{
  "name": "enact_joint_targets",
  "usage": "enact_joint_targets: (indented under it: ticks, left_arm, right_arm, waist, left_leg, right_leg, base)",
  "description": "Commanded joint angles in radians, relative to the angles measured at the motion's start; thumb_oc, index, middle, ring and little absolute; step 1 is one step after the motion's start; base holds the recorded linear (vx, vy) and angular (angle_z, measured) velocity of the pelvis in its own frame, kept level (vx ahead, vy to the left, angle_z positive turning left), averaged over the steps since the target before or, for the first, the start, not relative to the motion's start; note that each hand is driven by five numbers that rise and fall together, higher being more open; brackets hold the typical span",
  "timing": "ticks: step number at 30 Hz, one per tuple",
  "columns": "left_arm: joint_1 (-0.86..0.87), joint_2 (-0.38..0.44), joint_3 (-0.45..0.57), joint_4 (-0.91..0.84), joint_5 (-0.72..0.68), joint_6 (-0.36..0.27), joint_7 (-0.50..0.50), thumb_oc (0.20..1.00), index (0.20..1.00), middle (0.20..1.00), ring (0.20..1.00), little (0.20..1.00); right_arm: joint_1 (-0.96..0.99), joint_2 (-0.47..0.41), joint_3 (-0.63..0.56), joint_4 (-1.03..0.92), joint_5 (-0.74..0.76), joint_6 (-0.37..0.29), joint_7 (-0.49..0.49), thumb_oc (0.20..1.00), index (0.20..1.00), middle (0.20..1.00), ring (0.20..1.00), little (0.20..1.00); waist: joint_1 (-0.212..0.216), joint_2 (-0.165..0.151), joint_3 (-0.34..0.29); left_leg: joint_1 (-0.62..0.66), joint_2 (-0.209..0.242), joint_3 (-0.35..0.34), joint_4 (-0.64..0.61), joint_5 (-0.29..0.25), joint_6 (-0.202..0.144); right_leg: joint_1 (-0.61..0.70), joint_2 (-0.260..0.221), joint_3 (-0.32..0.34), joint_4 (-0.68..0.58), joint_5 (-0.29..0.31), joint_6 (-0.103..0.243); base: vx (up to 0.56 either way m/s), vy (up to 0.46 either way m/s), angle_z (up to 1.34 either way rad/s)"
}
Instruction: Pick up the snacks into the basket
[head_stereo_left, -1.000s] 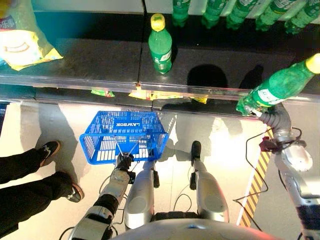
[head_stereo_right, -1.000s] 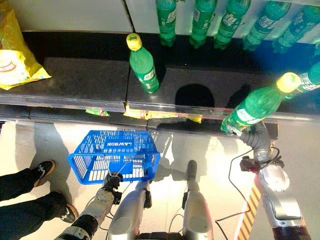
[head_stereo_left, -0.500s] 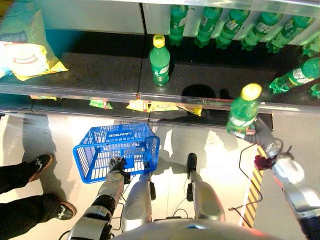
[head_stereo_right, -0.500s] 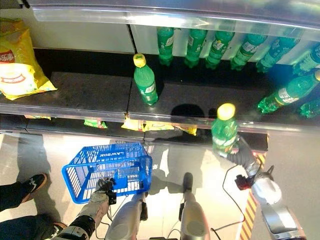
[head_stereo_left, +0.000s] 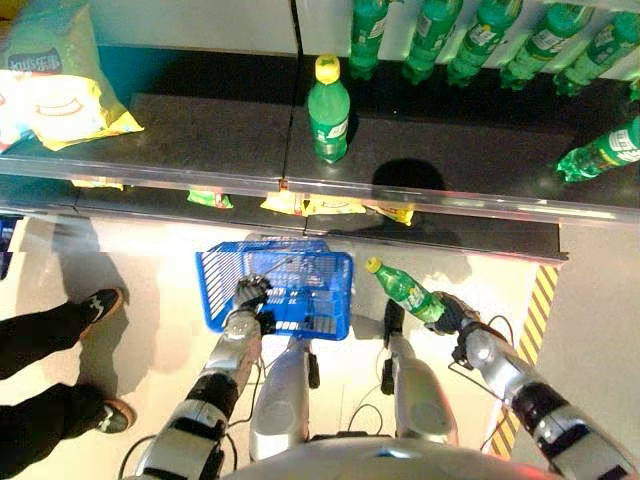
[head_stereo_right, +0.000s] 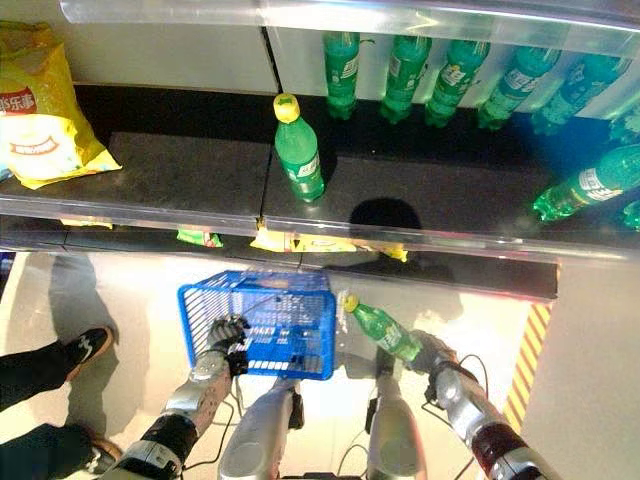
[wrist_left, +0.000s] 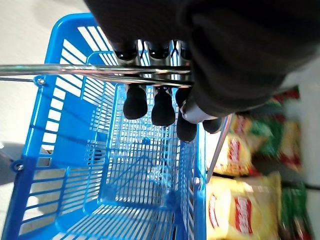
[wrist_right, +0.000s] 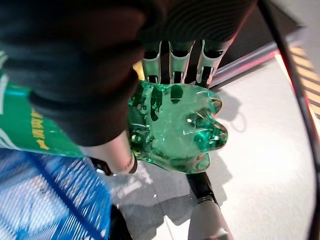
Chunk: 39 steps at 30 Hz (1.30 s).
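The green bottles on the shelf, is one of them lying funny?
No. One green bottle looks tilted at the shelf's right end, but it stands upright, like the lone bottle nearer the middle.

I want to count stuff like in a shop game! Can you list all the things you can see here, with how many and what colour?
held bottle: one, green with yellow cap, in the right hand, beside the basket
basket: one, blue, hanging from its metal handle
standing bottle: one, green with yellow cap, on the dark shelf
back-row bottles: several, green, behind it
another standing bottle: one, green, shelf's right end
chip bag: one, yellow, shelf's left end
lower snack packs: several, yellow and green, below the shelf
person's legs: dark trousers, on the left
left hand: fingers round the handle
right hand: fingers round the held bottle
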<state>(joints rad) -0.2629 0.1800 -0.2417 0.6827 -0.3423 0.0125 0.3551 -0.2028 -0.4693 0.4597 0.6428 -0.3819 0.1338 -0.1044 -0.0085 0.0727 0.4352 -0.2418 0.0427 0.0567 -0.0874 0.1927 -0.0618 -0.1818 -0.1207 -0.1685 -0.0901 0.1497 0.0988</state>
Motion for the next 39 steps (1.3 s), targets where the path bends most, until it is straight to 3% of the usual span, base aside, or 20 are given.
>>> enact_joint_targets:
  ticks: [1,8,11,20,29,32,37,38,39]
  left_arm:
    - [-0.101,0.012,-0.049,-0.050,0.038,-0.045,0.005,0.200,0.200,0.200,0.200,0.200]
    - [-0.151,-0.022,-0.184,-0.107,0.065,-0.033,-0.030,0.200,0.200,0.200,0.200,0.200]
    - [-0.194,-0.077,-0.276,-0.096,0.036,-0.034,-0.022,0.200,0.200,0.200,0.200,0.200]
    - [-0.321,-0.148,-0.379,-0.126,0.030,-0.051,0.032,0.200,0.200,0.200,0.200,0.200]
    - [-0.353,-0.189,-0.407,-0.176,0.001,-0.071,0.080,0.200,0.200,0.200,0.200,0.200]
    - [-0.329,-0.193,-0.436,-0.271,-0.038,-0.090,0.090,0.200,0.200,0.200,0.200,0.200]
    - [-0.314,-0.181,-0.473,-0.387,-0.059,-0.098,0.069,0.200,0.200,0.200,0.200,0.200]
    - [-0.321,-0.176,-0.469,-0.405,-0.059,-0.098,0.063,0.200,0.200,0.200,0.200,0.200]
    - [-0.325,-0.179,-0.466,-0.410,-0.062,-0.099,0.062,0.200,0.200,0.200,0.200,0.200]
  right_arm:
    - [-0.091,0.026,0.064,0.020,-0.028,-0.019,-0.040,0.200,0.200,0.200,0.200,0.200]
    - [-0.257,0.117,0.167,0.197,-0.016,-0.006,-0.074,0.200,0.200,0.200,0.200,0.200]
    - [-0.383,0.212,0.230,0.330,0.020,0.002,-0.116,0.200,0.200,0.200,0.200,0.200]
    - [-0.552,0.346,0.278,0.505,0.111,-0.007,-0.163,0.200,0.200,0.200,0.200,0.200]
    - [-0.592,0.398,0.248,0.550,0.217,-0.023,-0.198,0.200,0.200,0.200,0.200,0.200]
    - [-0.647,0.400,0.165,0.624,0.302,-0.028,-0.249,0.200,0.200,0.200,0.200,0.200]
    - [-0.717,0.353,0.148,0.670,0.262,-0.025,-0.322,0.200,0.200,0.200,0.200,0.200]
    - [-0.724,0.348,0.149,0.673,0.255,-0.025,-0.316,1.000,1.000,1.000,1.000,1.000]
    - [-0.726,0.344,0.154,0.690,0.242,-0.019,-0.301,1.000,1.000,1.000,1.000,1.000]
  waist:
    - [0.023,-0.050,-0.018]
    - [0.038,-0.036,0.005]
    - [0.055,-0.023,0.033]
    - [0.081,-0.003,0.085]
    - [0.095,0.012,0.085]
    - [0.122,0.045,0.085]
    - [0.168,0.097,0.085]
    - [0.173,0.104,0.085]
    - [0.178,0.108,0.085]
  left_leg:
    - [-0.009,-0.068,0.005,0.000,-0.039,-0.012]
    - [-0.026,-0.072,-0.003,0.000,-0.031,-0.012]
    - [-0.047,-0.069,-0.008,0.000,-0.020,-0.015]
    - [-0.095,-0.065,-0.022,0.000,0.002,-0.023]
    - [-0.146,-0.068,-0.029,0.000,0.009,-0.025]
    - [-0.183,-0.076,-0.034,0.000,0.015,-0.024]
    - [-0.243,-0.087,-0.043,0.000,0.025,-0.026]
    - [-0.255,-0.089,-0.044,0.000,0.028,-0.026]
    - [-0.262,-0.090,-0.045,0.000,0.031,-0.029]
  right_leg:
    - [-0.120,-0.014,0.035,0.153,-0.030,0.031]
    - [-0.136,-0.011,0.032,0.154,-0.026,0.028]
    - [-0.157,-0.010,0.026,0.158,-0.023,0.024]
    - [-0.204,-0.010,0.005,0.172,-0.022,0.017]
    - [-0.252,-0.016,-0.005,0.172,-0.016,0.018]
    - [-0.287,-0.023,-0.012,0.172,-0.013,0.019]
    - [-0.340,-0.034,-0.027,0.172,-0.008,0.024]
    - [-0.350,-0.036,-0.030,0.174,-0.006,0.025]
    - [-0.355,-0.039,-0.033,0.173,-0.005,0.026]
  base:
    - [-0.01,-0.001,0.06]
    - [0.00,0.000,0.01]
    - [-0.01,-0.007,0.00]
    - [-0.02,-0.024,0.08]
    - [0.00,-0.003,0.02]
    - [0.00,0.000,0.00]
    - [-0.02,0.005,0.12]
    - [-0.02,0.006,0.08]
    - [-0.02,-0.005,0.06]
